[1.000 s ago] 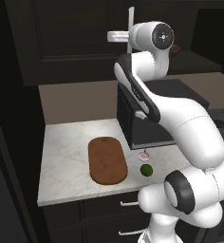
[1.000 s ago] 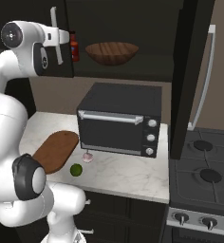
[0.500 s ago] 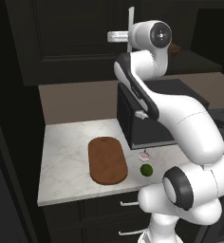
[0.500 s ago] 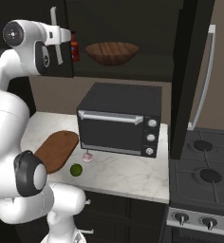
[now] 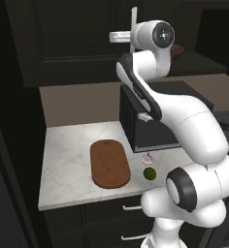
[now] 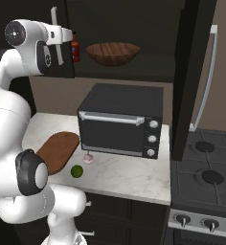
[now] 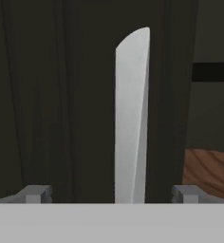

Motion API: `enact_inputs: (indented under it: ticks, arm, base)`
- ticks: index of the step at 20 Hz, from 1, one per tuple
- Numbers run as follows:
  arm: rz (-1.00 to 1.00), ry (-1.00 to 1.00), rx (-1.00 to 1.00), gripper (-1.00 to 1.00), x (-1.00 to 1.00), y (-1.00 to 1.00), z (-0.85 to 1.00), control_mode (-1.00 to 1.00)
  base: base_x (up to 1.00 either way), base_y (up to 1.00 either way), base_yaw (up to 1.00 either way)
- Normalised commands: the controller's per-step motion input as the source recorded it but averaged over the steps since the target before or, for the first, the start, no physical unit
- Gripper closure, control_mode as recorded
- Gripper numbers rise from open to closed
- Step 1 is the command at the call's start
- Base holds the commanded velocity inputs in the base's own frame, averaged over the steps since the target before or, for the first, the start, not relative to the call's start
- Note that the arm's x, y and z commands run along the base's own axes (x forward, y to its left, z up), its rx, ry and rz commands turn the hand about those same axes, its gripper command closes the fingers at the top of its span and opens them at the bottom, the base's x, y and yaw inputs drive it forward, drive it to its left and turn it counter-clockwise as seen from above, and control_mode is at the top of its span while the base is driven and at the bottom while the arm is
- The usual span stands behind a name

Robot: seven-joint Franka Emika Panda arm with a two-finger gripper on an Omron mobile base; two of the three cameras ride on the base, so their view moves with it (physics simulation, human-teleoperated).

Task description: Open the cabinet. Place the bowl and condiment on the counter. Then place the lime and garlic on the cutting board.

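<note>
Hand view shows the jaws point(image 7: 111, 193) spread wide around the cabinet point(image 7: 47, 95) handle point(image 7: 130, 118). If they close off-center, the handle could slip free and the door stay put.

Silver handle point(image 7: 131, 118) blocks the spread hand point(image 7: 109, 192) (cabinet point(image 6: 194, 72) ajar).

Arm point(image 5: 184, 116): glossy white shell, rounded fat segments, smooth w/ no visible cables or screws. Joints: dark grey/black rings betw. segments. Round dark end cap on wrist joint near the hand, w/ small light centre mark, poss. a bolt, too small to tell. Finger tips point(image 7: 37, 193): small, grey, blocky.
</note>
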Motion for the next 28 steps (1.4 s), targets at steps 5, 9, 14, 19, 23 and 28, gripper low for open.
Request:
enact_inputs:
  ticks: [5, 9, 14, 19, 23, 28]
  arm:
    - [0.00, 0.00, 0.00, -1.00, 0.00, 0.00, 0.00, -1.00]
    - [0.00, 0.00, 0.00, -1.00, 0.05, 0.00, 0.00, -1.00]
    - [0.00, 0.00, 0.00, -1.00, 0.13, 0.00, 0.00, -1.00]
    - [0.00, 0.00, 0.00, -1.00, 0.14, 0.00, 0.00, -1.00]
    - [0.00, 0.00, 0.00, 1.00, 0.09, 0.01, 0.00, -1.00]
    - [0.00, 0.00, 0.00, 1.00, 0.07, 0.00, 0.00, -1.00]
  base:
    - [0.00, 0.00, 0.00]
    - [0.00, 0.00, 0.00]
    - [0.00, 0.00, 0.00]
    - [0.00, 0.00, 0.00]
    - [0.00, 0.00, 0.00]
    - [0.00, 0.00, 0.00]
